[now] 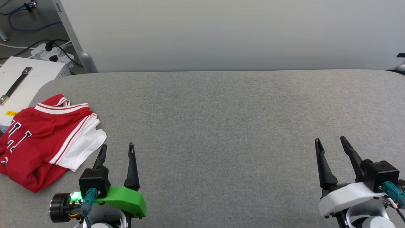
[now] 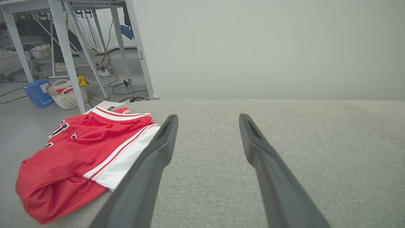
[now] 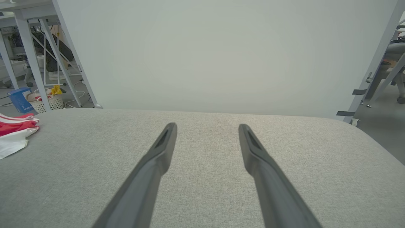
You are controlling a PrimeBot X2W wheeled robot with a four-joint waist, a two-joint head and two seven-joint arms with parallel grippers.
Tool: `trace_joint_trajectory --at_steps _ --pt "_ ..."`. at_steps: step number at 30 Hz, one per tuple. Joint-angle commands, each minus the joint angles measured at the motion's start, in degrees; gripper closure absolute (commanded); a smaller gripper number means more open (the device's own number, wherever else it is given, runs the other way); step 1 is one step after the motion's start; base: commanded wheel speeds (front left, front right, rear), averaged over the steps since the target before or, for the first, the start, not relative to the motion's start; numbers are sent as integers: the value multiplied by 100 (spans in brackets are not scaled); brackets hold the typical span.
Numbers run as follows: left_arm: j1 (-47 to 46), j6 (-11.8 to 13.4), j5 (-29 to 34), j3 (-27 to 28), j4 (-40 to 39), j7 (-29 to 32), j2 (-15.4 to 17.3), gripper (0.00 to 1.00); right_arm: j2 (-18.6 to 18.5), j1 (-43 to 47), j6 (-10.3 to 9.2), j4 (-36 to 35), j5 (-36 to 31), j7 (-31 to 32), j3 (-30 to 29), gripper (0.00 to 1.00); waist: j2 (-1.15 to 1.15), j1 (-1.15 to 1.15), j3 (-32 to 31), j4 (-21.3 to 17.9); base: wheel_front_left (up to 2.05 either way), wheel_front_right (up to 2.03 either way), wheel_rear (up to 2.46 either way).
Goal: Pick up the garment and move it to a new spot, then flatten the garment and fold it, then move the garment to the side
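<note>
On the desk point(image 1: 221, 126), at its left edge, garment point(image 1: 41, 139) lies crumpled just left of left gripper point(image 1: 117, 145), the nearer arm; right gripper point(image 1: 330, 139) is well apart. Both grippers are fully spread, holding nothing.

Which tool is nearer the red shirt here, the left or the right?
Left. The left tool stands open right beside the red shirt, just off its edge. The right tool, also open, is far across the grey table on the opposite side.
</note>
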Motion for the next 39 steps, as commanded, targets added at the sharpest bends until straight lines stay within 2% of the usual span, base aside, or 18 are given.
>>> trace_joint_trajectory --at_steps 1,39 --pt "54 54 -66 -11 -20 -67 -10 0 -1 61 -2 -50 74 -61 -21 0 0 0 1 -1 0 0 0" --pt "158 206 -126 -163 170 -519 -18 0 -1 269 -3 -95 161 -510 -12 0 0 0 13 4 0 0 0"
